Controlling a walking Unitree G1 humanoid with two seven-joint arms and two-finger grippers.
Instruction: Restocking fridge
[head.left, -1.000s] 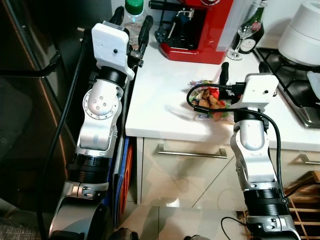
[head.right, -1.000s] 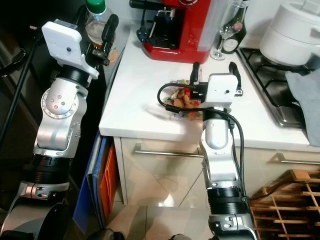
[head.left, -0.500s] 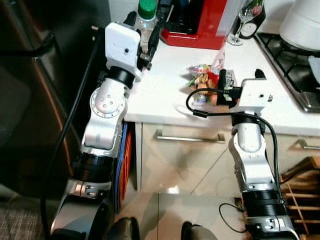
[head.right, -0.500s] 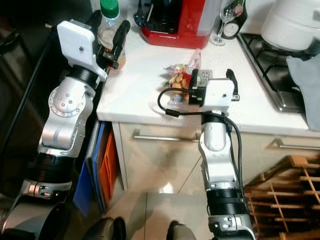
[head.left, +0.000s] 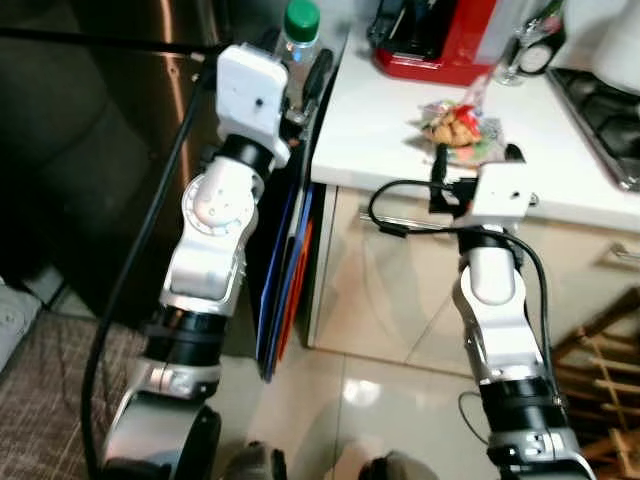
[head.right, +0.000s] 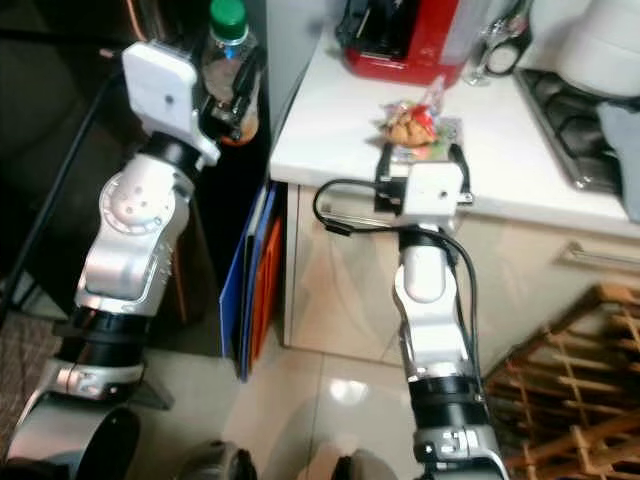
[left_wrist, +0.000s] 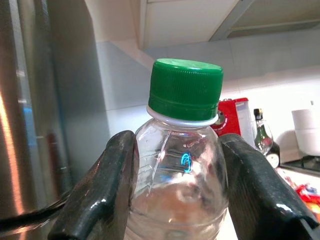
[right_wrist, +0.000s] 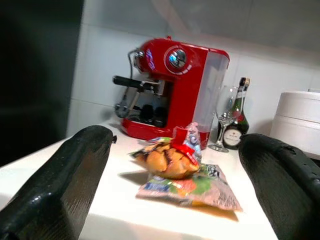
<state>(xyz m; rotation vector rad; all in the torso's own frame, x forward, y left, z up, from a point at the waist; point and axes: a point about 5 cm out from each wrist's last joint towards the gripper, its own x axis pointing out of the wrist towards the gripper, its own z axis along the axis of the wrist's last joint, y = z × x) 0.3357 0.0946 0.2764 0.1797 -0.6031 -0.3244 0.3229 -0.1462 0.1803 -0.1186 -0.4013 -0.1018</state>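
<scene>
A: Biggest first?

B: Stainless fridge, brushed and tall, just beside the white worktop. Presumably the destination, hence the turn toward it.

A: And on the worktop?

B: Glossy red coffee machine at the back, with a wine glass and a dark bottle alongside. In front, a crinkly clear bag of pastries lying on a flat printed packet. Probably next in line for restocking.

A: Left end effector?

B: Left end effector raised beside the fridge, black fingers pressed on either side of a clear plastic water bottle. Ribbed and rounded at the shoulder, green screw cap on top, upright. Gripped below the neck, likely to keep it from slipping while carried.

A: Right one?

B: Right end effector at the worktop's edge, fingers spread wide and holding nothing, aimed at the pastry bag but well short of it. Seemingly idle while the bottle goes in
</scene>
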